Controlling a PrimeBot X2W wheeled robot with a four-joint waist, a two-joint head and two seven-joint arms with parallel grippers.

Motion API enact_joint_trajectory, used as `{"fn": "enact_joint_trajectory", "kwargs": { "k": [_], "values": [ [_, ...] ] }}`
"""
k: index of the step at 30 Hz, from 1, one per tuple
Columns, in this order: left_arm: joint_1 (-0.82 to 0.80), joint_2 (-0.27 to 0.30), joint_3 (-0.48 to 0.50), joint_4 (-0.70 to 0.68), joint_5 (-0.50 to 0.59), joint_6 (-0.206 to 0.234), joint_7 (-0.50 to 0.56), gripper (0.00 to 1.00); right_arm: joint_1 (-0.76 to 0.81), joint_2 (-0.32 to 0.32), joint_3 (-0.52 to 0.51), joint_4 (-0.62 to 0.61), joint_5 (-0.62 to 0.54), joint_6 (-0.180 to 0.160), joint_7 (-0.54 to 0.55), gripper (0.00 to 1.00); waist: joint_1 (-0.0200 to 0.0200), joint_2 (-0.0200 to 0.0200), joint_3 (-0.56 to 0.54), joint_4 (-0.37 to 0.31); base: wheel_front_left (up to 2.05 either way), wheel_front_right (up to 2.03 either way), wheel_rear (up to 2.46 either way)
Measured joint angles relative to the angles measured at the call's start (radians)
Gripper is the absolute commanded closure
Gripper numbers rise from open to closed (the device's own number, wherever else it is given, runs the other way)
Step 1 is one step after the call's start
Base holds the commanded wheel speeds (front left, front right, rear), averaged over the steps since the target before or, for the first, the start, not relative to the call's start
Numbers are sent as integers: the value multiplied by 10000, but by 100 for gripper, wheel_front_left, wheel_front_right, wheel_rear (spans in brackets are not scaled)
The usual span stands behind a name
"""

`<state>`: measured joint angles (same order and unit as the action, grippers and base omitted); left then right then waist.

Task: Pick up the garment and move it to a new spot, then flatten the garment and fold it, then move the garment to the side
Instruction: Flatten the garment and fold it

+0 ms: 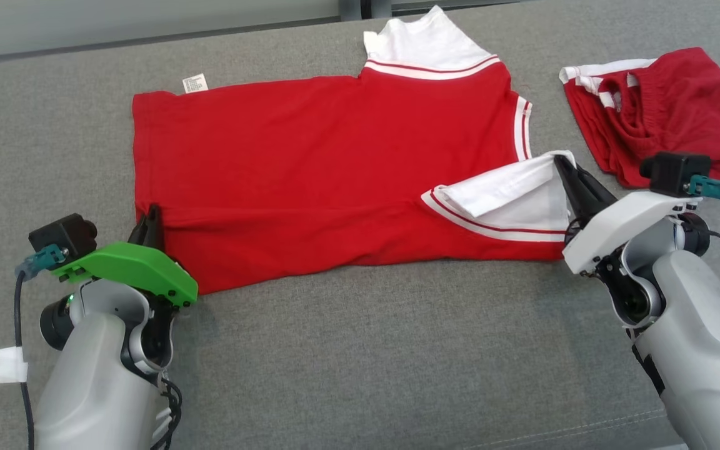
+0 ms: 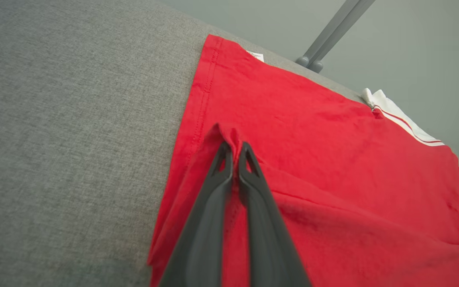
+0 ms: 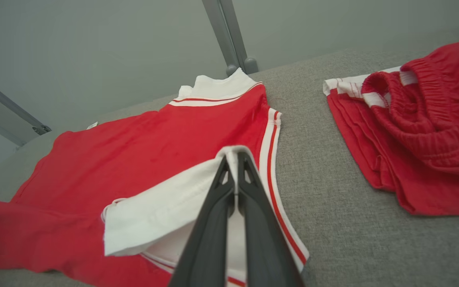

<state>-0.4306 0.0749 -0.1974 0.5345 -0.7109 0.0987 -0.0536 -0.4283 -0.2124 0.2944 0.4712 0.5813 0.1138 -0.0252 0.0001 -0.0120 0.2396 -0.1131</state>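
Observation:
The garment (image 1: 310, 169) is a red T-shirt with white sleeves and red-striped trim, lying spread on the grey padded surface (image 1: 360, 350). My left gripper (image 1: 149, 219) is shut on the shirt's hem at its near left corner, and the left wrist view shows a pinched ridge of red cloth (image 2: 233, 137) between the dark fingertips. My right gripper (image 1: 565, 165) is shut on the near white sleeve (image 1: 516, 194), which is lifted and turned back over the red body. In the right wrist view the sleeve's edge (image 3: 235, 153) sits between the fingers.
A crumpled pair of red shorts (image 1: 666, 112) with white trim lies at the far right, close to my right wrist. A white care label (image 1: 194, 82) sticks out at the shirt's far left edge. Grey metal posts (image 3: 229, 36) stand behind the surface.

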Motion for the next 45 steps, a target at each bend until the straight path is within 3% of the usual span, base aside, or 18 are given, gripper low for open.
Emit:
{"fn": "enact_joint_trajectory", "kwargs": {
  "k": [13, 14, 15, 16, 17, 18, 23, 24, 34, 45],
  "values": [
    [-1008, -96, 25, 1175, 232, 73, -263, 100, -1285, 326, 140, 1544, -8, 2, 52, 100, 1, 0, 743, 113, 0, 0, 0],
    [-1083, -107, 8, 1243, 278, 73, -280, 93, -1343, 339, 142, 1636, -13, 2, -10, 100, 1, 0, 751, 120, 0, 0, 0],
    [-1155, -127, -2, 1306, 303, 75, -288, 76, -1414, 349, 140, 1720, -13, 2, -17, 89, 0, 0, 758, 126, 0, 0, 0],
    [-1209, -151, -6, 1348, 303, 73, -359, 65, -1480, 370, 142, 1808, -13, 2, -21, 69, 1, 0, 763, 131, 0, 0, 0],
    [-1257, -174, -10, 1375, 305, 73, -401, 51, -1554, 405, 144, 1912, -13, 2, -58, 55, 1, 0, 766, 138, 0, 0, 0],
    [-1310, -197, -17, 1436, 307, 71, -456, 0, -1665, 481, 140, 2075, -13, 2, -144, 0, 0, 0, 769, 153, 0, 0, 0],
    [-1422, -205, -33, 1638, 322, 19, -646, 0, -1866, 558, 44, 2311, 6, 4, -468, 0, 0, 0, 755, 194, 0, 0, 0],
    [-1474, -224, -35, 1651, 318, -245, -918, 0, -2064, 550, -153, 2468, 144, 6, -869, 0, 0, 0, 690, 260, 0, 0, 0],
    [-1091, -249, 10, 1689, -25, -849, -1365, 0, -2150, 244, -291, 2481, 236, 92, -1919, 0, -1, 0, 311, 407, 0, 0, 0],
    [449, -278, -117, 2082, -347, -1235, -1267, 0, -616, 59, -523, 2113, 443, 94, -2219, 0, -1, 0, -369, 579, 0, 0, 0]
  ]
}}
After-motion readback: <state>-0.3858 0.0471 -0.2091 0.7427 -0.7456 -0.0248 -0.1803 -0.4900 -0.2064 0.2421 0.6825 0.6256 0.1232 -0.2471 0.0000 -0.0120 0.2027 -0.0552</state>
